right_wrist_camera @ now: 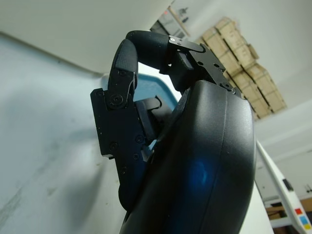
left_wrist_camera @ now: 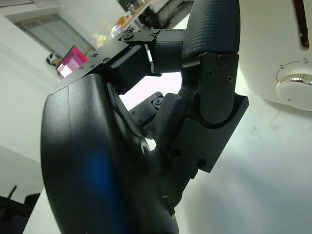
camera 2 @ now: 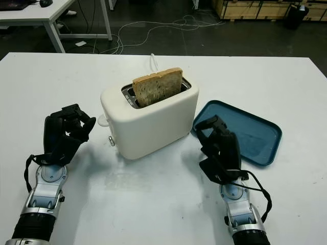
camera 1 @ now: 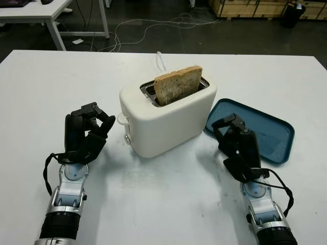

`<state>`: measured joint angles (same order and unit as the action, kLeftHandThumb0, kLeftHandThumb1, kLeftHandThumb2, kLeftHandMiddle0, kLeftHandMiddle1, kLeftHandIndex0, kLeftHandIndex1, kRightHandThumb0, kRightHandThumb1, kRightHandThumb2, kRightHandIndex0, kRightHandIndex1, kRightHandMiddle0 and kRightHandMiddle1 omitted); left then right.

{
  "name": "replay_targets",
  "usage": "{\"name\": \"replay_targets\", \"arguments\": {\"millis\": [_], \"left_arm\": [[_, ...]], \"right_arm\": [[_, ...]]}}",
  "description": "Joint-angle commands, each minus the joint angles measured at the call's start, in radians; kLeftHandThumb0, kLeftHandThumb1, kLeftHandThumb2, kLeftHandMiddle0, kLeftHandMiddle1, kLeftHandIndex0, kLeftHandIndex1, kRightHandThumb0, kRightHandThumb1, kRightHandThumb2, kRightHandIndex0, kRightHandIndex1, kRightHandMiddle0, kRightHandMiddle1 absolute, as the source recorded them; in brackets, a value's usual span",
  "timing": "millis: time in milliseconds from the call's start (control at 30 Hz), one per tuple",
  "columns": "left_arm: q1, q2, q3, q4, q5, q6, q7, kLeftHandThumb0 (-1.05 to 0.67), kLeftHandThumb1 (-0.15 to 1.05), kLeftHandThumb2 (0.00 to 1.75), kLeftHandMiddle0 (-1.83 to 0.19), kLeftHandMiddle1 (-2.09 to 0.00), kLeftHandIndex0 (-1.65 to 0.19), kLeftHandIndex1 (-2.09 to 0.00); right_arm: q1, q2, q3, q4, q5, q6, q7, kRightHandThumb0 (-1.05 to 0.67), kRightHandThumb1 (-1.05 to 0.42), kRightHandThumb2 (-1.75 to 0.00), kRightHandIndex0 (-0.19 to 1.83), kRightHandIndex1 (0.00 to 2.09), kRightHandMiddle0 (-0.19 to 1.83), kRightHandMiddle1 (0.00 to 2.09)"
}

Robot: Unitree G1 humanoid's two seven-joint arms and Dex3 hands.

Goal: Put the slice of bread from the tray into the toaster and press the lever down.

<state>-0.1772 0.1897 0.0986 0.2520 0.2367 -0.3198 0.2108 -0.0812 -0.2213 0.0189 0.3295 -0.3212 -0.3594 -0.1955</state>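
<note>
- The left hand (camera 1: pixel 86 133) is seen over the left part of the table (camera 1: pixel 163 204), just beside the toaster's near end; its fingers are curled inward and nothing is held in them.
- In the left wrist view the curled fingers (left_wrist_camera: pixel 209 97) are shown close to the toaster's browning dial (left_wrist_camera: pixel 295 90), apart from it.
- The right hand (camera 1: pixel 239 148) is seen nearer the table's right side, between the toaster and the tray, its fingertips over the tray's near rim; its fingers are likewise curled, with nothing gripped.
- The toaster (camera 1: pixel 168 115) is stood at the middle of the table, turned at an angle, with its cord run back toward the far edge.
- The bread (camera 1: pixel 178 84) is lodged upright in the toaster's slot, and most of the slice is left standing above the top.
- The tray (camera 1: pixel 276 133), blue, is laid to the right of the toaster, just beside its corner.
- A small white tab (camera 1: pixel 122 119) at the near end is taken to be the lever; it sits high, so it is judged not yet pressed.
- The loading step is judged done; the lever press is what is left, and the left hand is the better placed for it.
</note>
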Motion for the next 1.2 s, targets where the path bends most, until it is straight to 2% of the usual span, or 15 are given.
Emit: {"name": "replay_targets", "arguments": {"millis": [0, 333, 467, 533, 600, 767, 933, 1033, 1100, 1167], "left_arm": [[0.012, -0.005, -0.004, -0.02, -0.002, 0.003, 0.005, -0.97, 0.75, 0.55, -1.31, -1.45, -1.09, -1.38], [0.056, 0.01, 0.0, -0.155, 0.025, 0.017, -0.007, -0.97, 0.79, 0.49, -1.28, -1.51, -1.05, -1.44], [0.085, 0.057, 0.014, -0.217, 0.036, 0.024, -0.04, -0.96, 0.89, 0.35, -1.25, -1.55, -1.01, -1.45], [0.097, 0.099, 0.029, -0.249, 0.026, 0.02, -0.079, -0.96, 0.91, 0.34, -1.22, -1.56, -1.0, -1.44], [0.097, 0.159, 0.047, -0.251, 0.016, -0.028, -0.121, -0.95, 0.92, 0.37, -1.17, -1.56, -1.0, -1.39], [0.047, 0.323, 0.074, -0.166, 0.022, -0.225, -0.19, -0.93, 0.92, 0.45, -1.07, -1.56, -0.92, -1.02], [0.003, 0.394, 0.068, -0.15, -0.001, -0.324, -0.25, -0.9, 0.92, 0.4, -1.03, -1.66, -0.96, -0.72], [-0.03, 0.437, 0.051, -0.133, 0.04, -0.372, -0.283, -0.91, 0.92, 0.41, -1.04, -1.7, -0.94, -0.64], [-0.06, 0.465, 0.033, -0.109, 0.104, -0.411, -0.283, -0.92, 0.92, 0.48, -1.01, -1.73, -0.89, -0.61], [-0.093, 0.506, 0.007, -0.092, 0.181, -0.438, -0.288, -0.91, 0.92, 0.58, -0.98, -1.74, -0.72, -0.74]], "right_arm": [[-0.012, -0.008, 0.009, 0.014, -0.01, -0.03, -0.011, -0.47, -0.92, -0.44, 0.86, 1.75, 0.56, 1.75], [-0.025, -0.001, 0.004, 0.037, -0.008, -0.061, -0.03, -0.47, -0.92, -0.45, 0.86, 1.75, 0.55, 1.75], [-0.028, -0.003, 0.002, 0.039, -0.006, -0.059, -0.03, -0.48, -0.92, -0.46, 0.85, 1.75, 0.55, 1.75], [-0.03, -0.004, 0.0, 0.041, -0.004, -0.064, -0.031, -0.48, -0.92, -0.45, 0.85, 1.75, 0.55, 1.75], [-0.034, -0.007, -0.001, 0.054, -0.003, -0.085, -0.035, -0.47, -0.92, -0.45, 0.85, 1.75, 0.56, 1.75], [-0.041, -0.004, -0.006, 0.065, 0.005, -0.096, -0.032, -0.49, -0.92, -0.45, 0.89, 1.75, 0.58, 1.75], [-0.043, -0.005, -0.004, 0.064, 0.004, -0.096, -0.031, -0.49, -0.92, -0.45, 0.89, 1.75, 0.58, 1.75], [-0.047, -0.005, -0.005, 0.065, 0.002, -0.096, -0.033, -0.49, -0.92, -0.45, 0.9, 1.75, 0.58, 1.75], [-0.049, -0.006, -0.006, 0.063, 0.002, -0.094, -0.034, -0.49, -0.92, -0.45, 0.9, 1.75, 0.58, 1.75], [-0.049, -0.008, -0.007, 0.061, 0.004, -0.096, -0.03, -0.48, -0.92, -0.45, 0.89, 1.75, 0.57, 1.75]]}}
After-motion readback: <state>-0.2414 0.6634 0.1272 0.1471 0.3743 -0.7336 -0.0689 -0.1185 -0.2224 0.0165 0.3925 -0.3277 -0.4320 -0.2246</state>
